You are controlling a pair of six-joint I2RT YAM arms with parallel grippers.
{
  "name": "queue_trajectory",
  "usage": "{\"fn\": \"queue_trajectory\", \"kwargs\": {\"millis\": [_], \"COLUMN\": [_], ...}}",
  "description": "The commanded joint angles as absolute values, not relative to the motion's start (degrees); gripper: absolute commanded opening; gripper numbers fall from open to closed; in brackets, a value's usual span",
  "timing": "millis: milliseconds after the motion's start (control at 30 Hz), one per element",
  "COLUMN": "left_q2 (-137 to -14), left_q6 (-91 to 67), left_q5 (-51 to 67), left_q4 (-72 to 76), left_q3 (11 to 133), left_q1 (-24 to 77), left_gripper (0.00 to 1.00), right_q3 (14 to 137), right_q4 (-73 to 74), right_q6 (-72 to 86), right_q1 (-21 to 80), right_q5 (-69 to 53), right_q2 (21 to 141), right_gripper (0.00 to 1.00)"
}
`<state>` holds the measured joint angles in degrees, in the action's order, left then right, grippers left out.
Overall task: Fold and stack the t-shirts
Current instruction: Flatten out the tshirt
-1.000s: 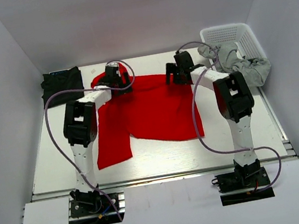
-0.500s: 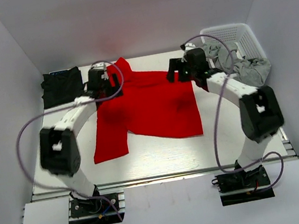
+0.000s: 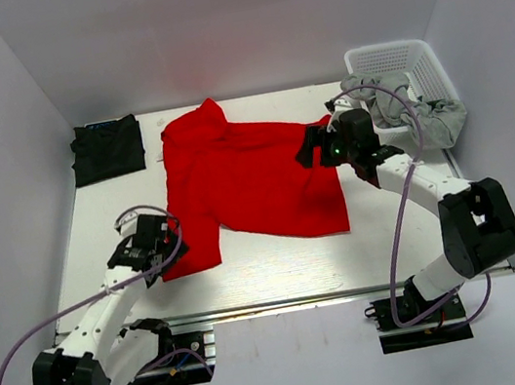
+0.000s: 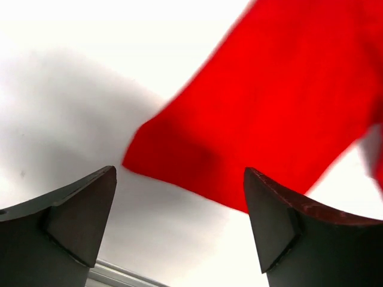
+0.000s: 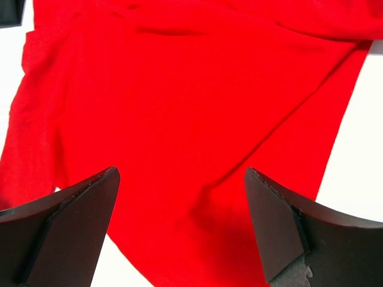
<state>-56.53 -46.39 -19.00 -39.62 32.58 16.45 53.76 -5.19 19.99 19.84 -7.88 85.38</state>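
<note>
Left wrist: red t-shirt [image 4: 287, 107], perhaps sleeve

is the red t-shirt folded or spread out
Spread out: the red t-shirt lies flat and wrinkled across the table, covering a wide area, with no neat folded shape.

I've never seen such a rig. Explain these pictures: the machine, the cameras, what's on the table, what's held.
Two robot arms are bolted at the near edge of a table, each ending in two-finger jaws. The overhead picture looks down from behind them: left arm on the left, right arm on the right. The other two come from wrist cameras; the dark wedges at the bottom are that arm's own jaws. On it a red t-shirt lies spread out, a black t-shirt sits folded at the far left, and a white basket at the far right holds grey cloth. Both pairs of jaws are open, holding nothing.
</note>
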Motion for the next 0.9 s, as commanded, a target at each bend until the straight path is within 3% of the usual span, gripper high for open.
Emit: {"fn": "queue_trajectory", "kwargs": {"millis": [0, 300, 667, 867], "left_q2": [-54.40, -60.91, -61.96, -65.21], "left_q6": [-52.73, -57.39, -55.90, -56.51], "left_q5": [-22.15, -27.33, -24.53, -24.52], "left_q4": [-43.24, -40.70, -32.70, -28.57], "left_q3": [29.28, 27.60, 26.55, 24.61], "left_q1": [16.44, 16.44, 16.44, 15.91], "left_gripper": [0.95, 0.81, 0.77, 0.65], "right_q3": [53.44, 50.10, 46.32, 44.39], "right_q4": [-8.88, -10.28, -10.29, -9.14], "right_q6": [20.92, 21.18, 23.11, 23.38], "right_q1": [19.60, 19.60, 19.60, 19.60], "right_q5": [-10.02, -11.33, -15.64, -14.77], "right_q2": [82.44, 79.54, 76.29, 73.39], "right_gripper": [0.90, 0.90, 0.90, 0.90]}}
